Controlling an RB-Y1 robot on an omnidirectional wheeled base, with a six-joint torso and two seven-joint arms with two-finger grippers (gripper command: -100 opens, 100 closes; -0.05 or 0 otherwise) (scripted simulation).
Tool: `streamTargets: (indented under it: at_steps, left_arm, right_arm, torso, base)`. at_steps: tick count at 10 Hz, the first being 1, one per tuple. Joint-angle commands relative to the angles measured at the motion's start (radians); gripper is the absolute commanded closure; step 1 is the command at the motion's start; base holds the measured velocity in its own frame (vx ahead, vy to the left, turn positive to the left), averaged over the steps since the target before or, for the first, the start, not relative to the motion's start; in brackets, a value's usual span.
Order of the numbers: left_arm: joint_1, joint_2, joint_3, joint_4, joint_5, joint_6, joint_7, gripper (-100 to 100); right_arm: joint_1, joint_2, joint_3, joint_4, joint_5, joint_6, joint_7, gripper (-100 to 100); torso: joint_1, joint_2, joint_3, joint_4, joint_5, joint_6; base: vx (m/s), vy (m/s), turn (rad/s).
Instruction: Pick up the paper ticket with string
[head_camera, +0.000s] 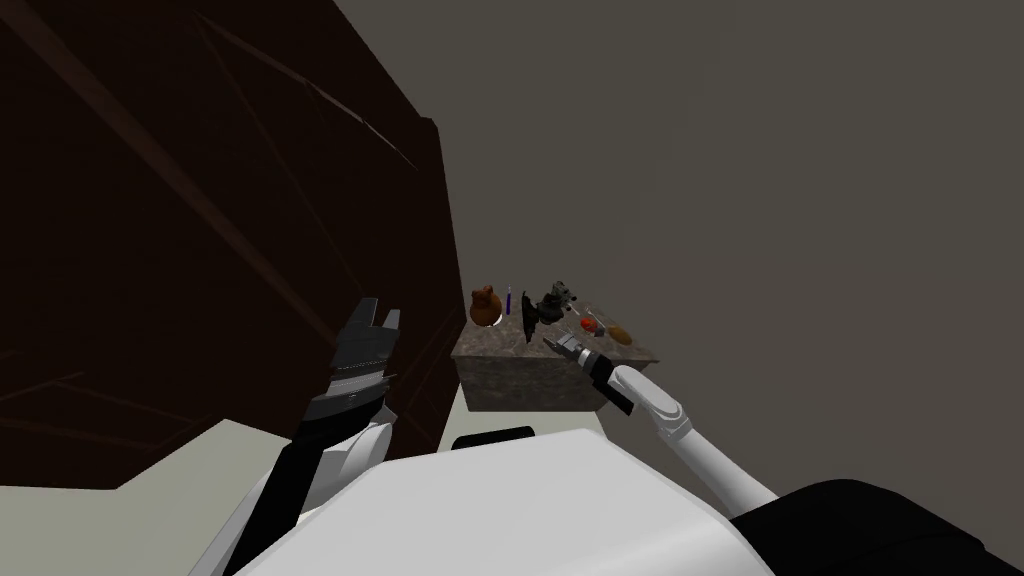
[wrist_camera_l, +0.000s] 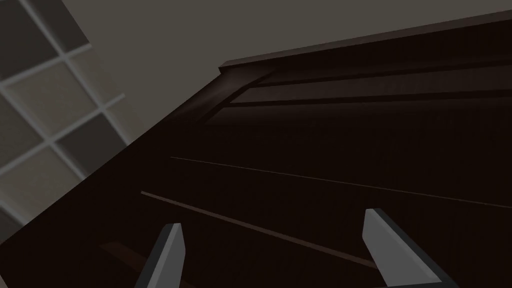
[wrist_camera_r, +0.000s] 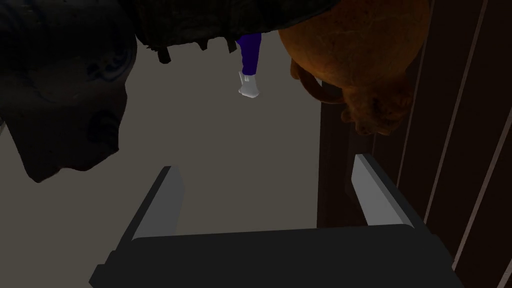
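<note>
At the cluttered table (head_camera: 520, 385), the right jaws gape empty; left jaws likewise.

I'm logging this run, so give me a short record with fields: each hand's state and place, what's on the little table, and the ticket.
right hand: open, holding nothing, low over the stone-look table
left hand: open, raised beside the dark wooden cabinet
on table: brown figure, purple stick, dark figurine, red item
nearest the right hand: dark flat object
ticket: cannot tell it apart among the table's small items
</note>
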Motion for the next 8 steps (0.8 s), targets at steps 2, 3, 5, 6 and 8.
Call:
streamTargets:
  at_steps: [2,3,5,6,8]
  left_arm:
    - [0.0,0.0,0.0,0.0,0.0,0.0,0.0,0]
    - [0.0,0.0,0.0,0.0,0.0,0.0,0.0,0]
    - [0.0,0.0,0.0,0.0,0.0,0.0,0.0,0]
    - [0.0,0.0,0.0,0.0,0.0,0.0,0.0,0]
    - [0.0,0.0,0.0,0.0,0.0,0.0,0.0,0]
  right_arm:
    - [-0.01,-0.036,0.011,0.021,0.063,0.009,-0.001,-100]
    - [-0.017,-0.084,0.022,0.056,0.102,0.016,-0.003,-100]
    - [-0.023,-0.138,0.033,0.093,0.165,0.024,-0.005,-100]
    - [-0.023,-0.138,0.033,0.093,0.194,0.024,-0.005,-100]
    - [-0.029,-0.187,0.046,0.131,0.256,0.031,-0.007,-100]
  torso:
    - [-0.001,0.0,0.0,0.0,0.0,0.0]
    - [-0.003,0.0,0.0,0.0,-0.001,0.001]
    - [-0.002,0.0,0.0,0.0,-0.001,0.0]
    - [-0.002,0.0,0.0,0.0,0.0,0.0]
    - [-0.002,0.0,0.0,0.0,0.0,0.0]
  base:
    - [-0.001,0.031,0.033]
    - [-0.013,0.034,0.101]
    - [-0.007,0.04,0.097]
    - [0.0,0.036,0.055]
    - [-0.002,0.03,0.08]
